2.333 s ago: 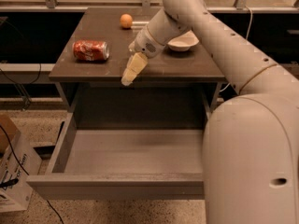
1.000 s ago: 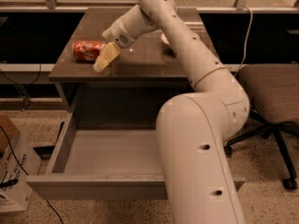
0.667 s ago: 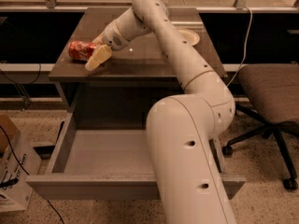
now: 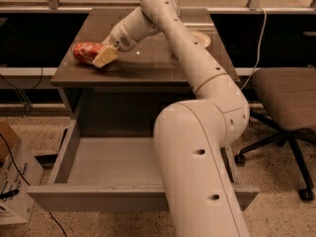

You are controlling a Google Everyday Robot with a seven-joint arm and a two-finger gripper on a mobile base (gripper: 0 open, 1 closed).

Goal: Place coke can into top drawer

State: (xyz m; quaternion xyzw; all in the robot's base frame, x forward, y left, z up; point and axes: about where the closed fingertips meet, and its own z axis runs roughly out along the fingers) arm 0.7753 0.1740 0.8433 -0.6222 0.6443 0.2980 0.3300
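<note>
The hand (image 4: 105, 56) is over the left part of the table (image 4: 153, 69), right up against the coke can (image 4: 84, 52). Its pale tip lies over the can's right end. The hand is partly open and closing on the can. The red can lies on its side on the table, near the left edge. The long white arm (image 4: 197, 68) reaches across the table to it. A pale dish (image 4: 203, 37) sits on the table's right side. Below, the top drawer (image 4: 106, 164) is pulled out, showing its grey floor. A chair (image 4: 284, 90) stands at the right, and a box (image 4: 11, 181) sits on the floor at the left.
</note>
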